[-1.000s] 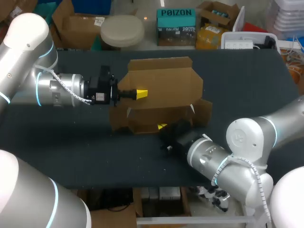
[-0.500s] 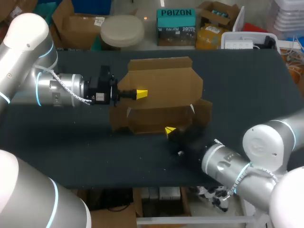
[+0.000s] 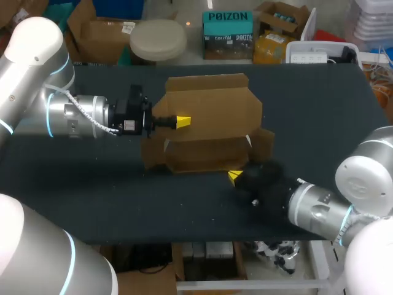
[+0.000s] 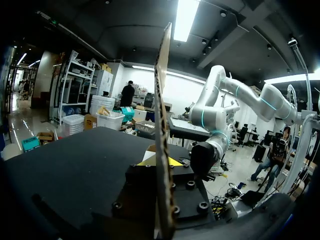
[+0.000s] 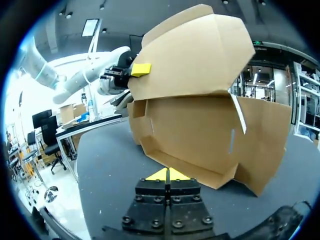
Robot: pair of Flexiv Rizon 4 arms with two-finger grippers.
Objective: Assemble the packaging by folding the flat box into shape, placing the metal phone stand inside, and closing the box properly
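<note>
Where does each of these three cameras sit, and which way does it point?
Head view: fixed above and behind the robot, looking down on the table; both arms show, left gripper gripping the cardboard box, right gripper by its near side.
Left wrist view: on the left wrist, looking out along that gripper; the box's flap stands edge-on in it.
Right wrist view: on the right wrist, facing the box's open inside; its own shut gripper shows.
Both head and right wrist views show the left gripper.
</note>
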